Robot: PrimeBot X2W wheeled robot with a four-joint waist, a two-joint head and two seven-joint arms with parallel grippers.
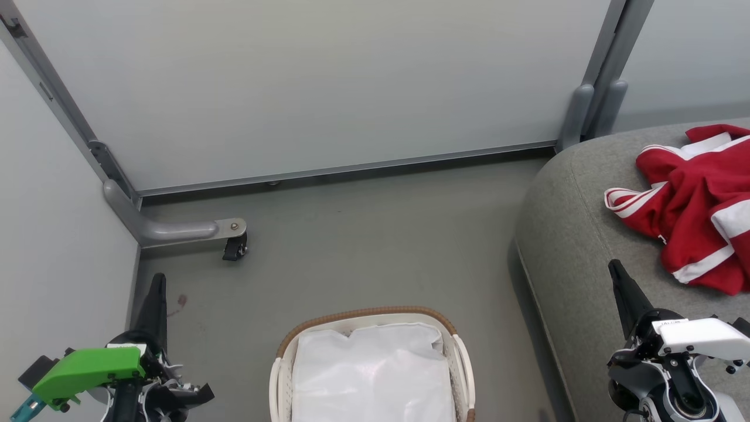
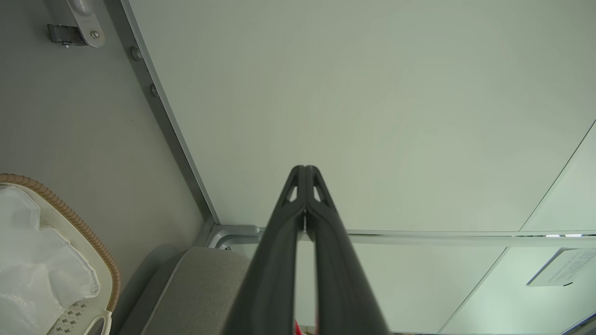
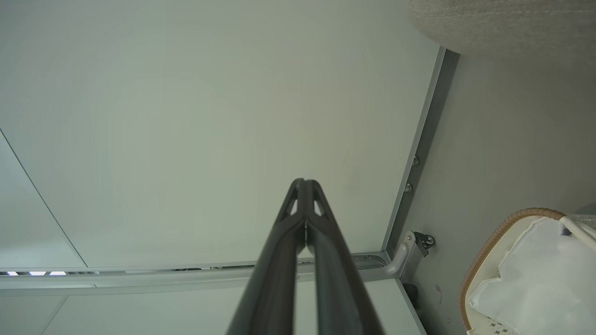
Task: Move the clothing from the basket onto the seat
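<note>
A red jersey with white striped trim lies crumpled on the grey couch [image 1: 574, 246] at the right of the head view. The white basket [image 1: 281, 375] with its brown woven rim stands on the floor at bottom centre, holding just its white liner [image 1: 375, 369]. My left gripper [image 1: 157, 281] is at lower left, shut and holding nothing, pointing forward beside the wall. My right gripper [image 1: 615, 268] is at lower right over the couch's front edge, shut and holding nothing. In the wrist views the left gripper [image 2: 305, 168] and the right gripper [image 3: 305, 181] both have their fingertips pressed together.
Pale partition walls [image 1: 328, 82] close in the back and left. A grey metal foot with a black caster [image 1: 234, 246] juts onto the floor at left. Grey floor [image 1: 375, 246] lies between basket, wall and couch.
</note>
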